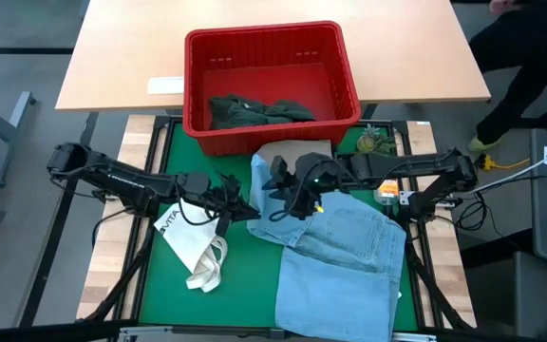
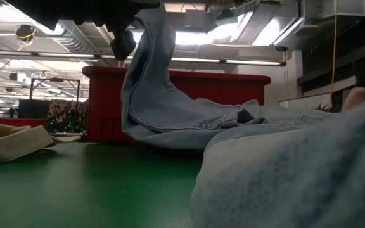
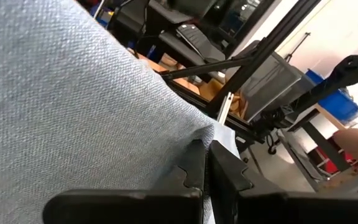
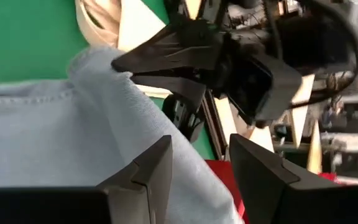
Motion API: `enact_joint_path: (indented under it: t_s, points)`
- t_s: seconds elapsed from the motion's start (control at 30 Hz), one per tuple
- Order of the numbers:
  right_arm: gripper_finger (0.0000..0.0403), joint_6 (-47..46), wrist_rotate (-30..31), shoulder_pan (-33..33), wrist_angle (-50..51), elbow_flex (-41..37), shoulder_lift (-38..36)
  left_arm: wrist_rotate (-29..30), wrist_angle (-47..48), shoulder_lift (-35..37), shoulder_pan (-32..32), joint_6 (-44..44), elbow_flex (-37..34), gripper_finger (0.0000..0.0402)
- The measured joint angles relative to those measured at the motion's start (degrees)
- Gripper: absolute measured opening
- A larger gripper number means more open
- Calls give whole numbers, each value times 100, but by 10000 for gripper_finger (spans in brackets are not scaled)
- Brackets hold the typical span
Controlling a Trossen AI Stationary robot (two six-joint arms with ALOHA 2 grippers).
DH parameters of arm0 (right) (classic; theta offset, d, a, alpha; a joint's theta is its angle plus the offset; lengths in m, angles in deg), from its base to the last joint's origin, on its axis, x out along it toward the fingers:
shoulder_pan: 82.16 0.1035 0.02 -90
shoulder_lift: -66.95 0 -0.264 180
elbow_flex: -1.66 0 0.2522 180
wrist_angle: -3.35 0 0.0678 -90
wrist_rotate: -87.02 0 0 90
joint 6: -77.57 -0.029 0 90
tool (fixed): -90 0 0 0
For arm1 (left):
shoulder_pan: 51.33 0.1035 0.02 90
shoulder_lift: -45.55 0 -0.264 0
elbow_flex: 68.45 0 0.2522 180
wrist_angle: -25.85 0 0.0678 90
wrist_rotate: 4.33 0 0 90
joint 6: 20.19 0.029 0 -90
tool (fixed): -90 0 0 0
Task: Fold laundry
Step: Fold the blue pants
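Light blue jeans (image 1: 340,256) lie spread on the right half of the green mat (image 1: 174,285). Their far left corner is raised off the table (image 2: 146,69). My left gripper (image 3: 205,146) comes in from the table's left and is shut on that raised corner. My right gripper (image 4: 201,149) comes in from the right and stands open just above the raised cloth, facing my left gripper (image 4: 126,62). A beige piece (image 1: 297,152) lies flat on the mat under the right arm. My left gripper pinches the raised corner of the jeans (image 3: 191,127) between its two shut fingers, coming about level from the table's left. The cloth hangs in a curve below the fingers, and the rest of the jeans (image 2: 265,126) lies on the mat. My right gripper has the cloth (image 4: 104,124) running past one open finger (image 4: 151,171); whether it touches the cloth I cannot tell.
A red basket (image 1: 198,104) with a dark green-grey garment (image 1: 254,111) stands at the far edge. A white tote bag (image 1: 198,242) lies at the near left. A person (image 1: 530,57) is at the far right, beyond the table.
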Motion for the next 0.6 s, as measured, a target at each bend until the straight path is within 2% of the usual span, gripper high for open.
enact_joint_path:
  t_s: [0.2, 0.6]
  points:
    - [161, 863, 66, 0, 68, 1, 275, -2, -183, -182, -1, -149, -6, 0]
    - [161, 1579, 271, 46, 73, -7, 532, -9, -255, -232, 0, -149, -4, 0]
